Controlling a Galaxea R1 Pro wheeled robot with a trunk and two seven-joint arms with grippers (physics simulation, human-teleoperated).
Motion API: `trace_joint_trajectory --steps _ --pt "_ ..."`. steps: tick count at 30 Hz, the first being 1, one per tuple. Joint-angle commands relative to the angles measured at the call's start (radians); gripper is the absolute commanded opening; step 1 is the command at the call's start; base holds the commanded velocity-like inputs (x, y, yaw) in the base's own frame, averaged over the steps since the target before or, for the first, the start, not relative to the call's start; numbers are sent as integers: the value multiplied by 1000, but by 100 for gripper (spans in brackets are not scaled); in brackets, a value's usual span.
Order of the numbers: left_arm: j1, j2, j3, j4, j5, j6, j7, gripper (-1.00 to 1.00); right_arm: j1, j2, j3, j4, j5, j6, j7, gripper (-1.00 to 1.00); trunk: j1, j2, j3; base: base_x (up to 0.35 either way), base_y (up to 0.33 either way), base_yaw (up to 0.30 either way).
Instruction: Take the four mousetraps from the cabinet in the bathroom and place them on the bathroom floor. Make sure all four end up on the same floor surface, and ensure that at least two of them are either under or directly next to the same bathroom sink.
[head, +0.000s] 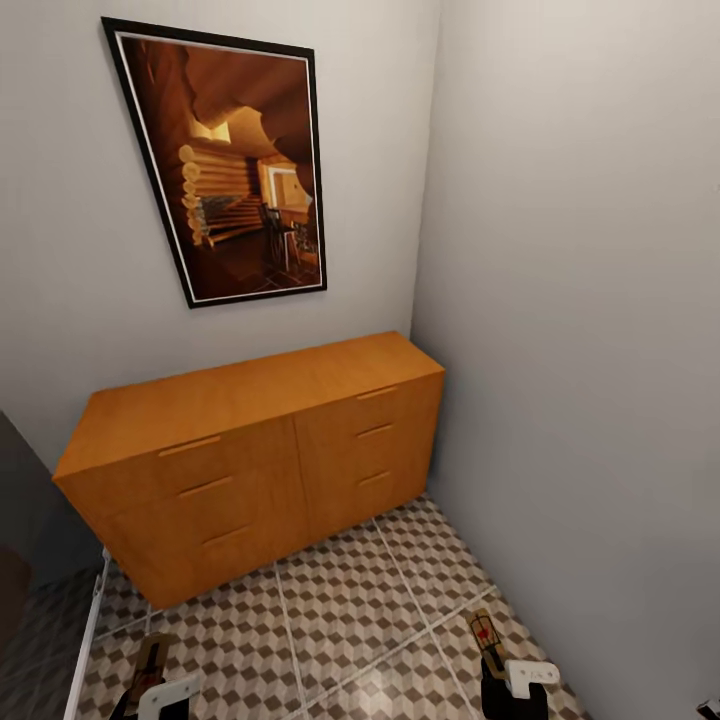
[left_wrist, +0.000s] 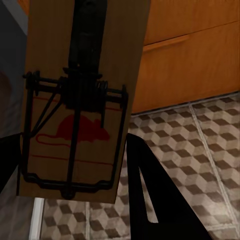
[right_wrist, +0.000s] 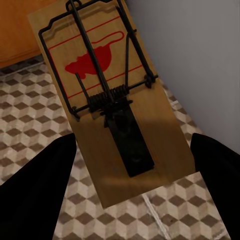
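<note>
Both grippers come into the corner loaded. At the lower edge of the head view the right gripper (head: 492, 668) is clamped on a mousetrap (head: 485, 633), and the left gripper (head: 150, 685) is clamped on a second mousetrap (head: 149, 662). Each board sticks straight out past its fingers, long axis in line with the gripper and pointing toward the cabinet (head: 250, 450). The wrist views bear this out: dark fingers pinch the left trap (left_wrist: 80, 100) from its two sides, and others pinch the right trap the same way, wire and red mouse print face up. Both traps hang above the bathroom floor (head: 340, 600), not touching it. The cabinet stands in the corner, every drawer closed, beneath a framed picture (head: 230, 160). No sink shows, so I judge both traps need carrying elsewhere before being set down.
</note>
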Motion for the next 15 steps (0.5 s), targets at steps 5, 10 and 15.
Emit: trace_joint_trajectory --steps 5,10,15 --pt "-1 -2 -6 2 -8 -1 12 -100 -1 0 9 0 -6 -2 -5 -100 0 -1 5 0 0 0" --pt "-1 -2 -6 2 -8 -1 11 -100 -1 0 9 0 -6 -2 -5 -100 0 -1 12 0 0 0" --pt "-1 -2 -6 2 -8 -1 11 -100 -1 0 8 0 -6 -2 -5 -100 0 -1 19 0 0 0"
